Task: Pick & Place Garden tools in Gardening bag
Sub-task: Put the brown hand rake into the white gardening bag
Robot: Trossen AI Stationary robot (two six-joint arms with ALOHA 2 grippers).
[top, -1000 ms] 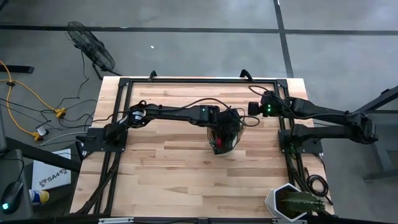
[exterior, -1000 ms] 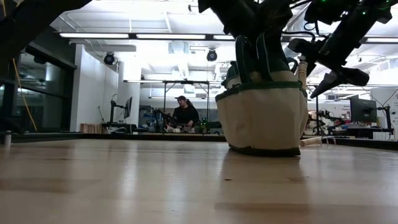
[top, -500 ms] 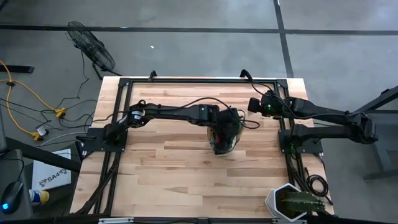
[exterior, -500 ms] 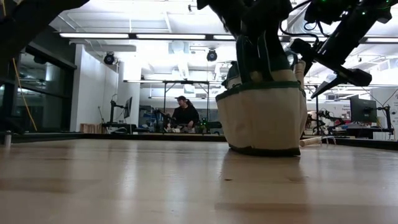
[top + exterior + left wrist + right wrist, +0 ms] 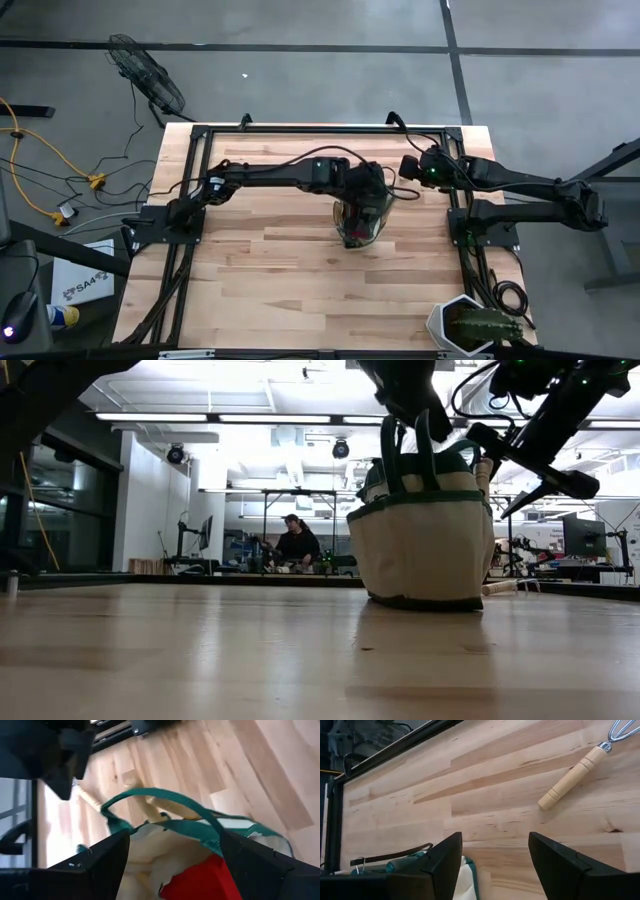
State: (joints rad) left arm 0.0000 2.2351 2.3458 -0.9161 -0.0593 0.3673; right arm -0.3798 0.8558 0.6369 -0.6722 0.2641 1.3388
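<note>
- Left gripper point(image 5: 172, 865) is sitting right above the mouth of the gardening bag point(image 5: 420, 545), fingers spread apart and nothing between them. My read: a tool has gone in and this arm's job now is to get clear.
- From the left wrist view you can see a red fabric piece point(image 5: 200, 880) down inside the bag, directly under the open fingers, with the teal loop handles point(image 5: 150, 795) arching just beyond them.
- If I were running this step: go straight up, not sideways. Those handles stand right next to the fingers, and snagging one would probably tip or drag the bag.
- Keep the fingers wide until they're above the handle loops, otherwise they might pinch canvas or the red cloth on the way out.
- Right gripper point(image 5: 495, 865) hovers near the bag's far-right side, over the table point(image 5: 260, 250), also open and empty.
- The next obvious target is a wooden-handled tool point(image 5: 572, 775) lying flat on the wood, well ahead of the right fingers, metal end pointing away from the bag. Nothing is touching it.
- For that pick I'd line the fingers across the handle, near the middle, so it doesn't swing when lifted.
- Bag itself is upright near the table's middle in the high view, a bit toward the right arm.
- The potted spiky plant point(image 5: 475, 327) at the near right corner is well away from everything, so no worry there.
</note>
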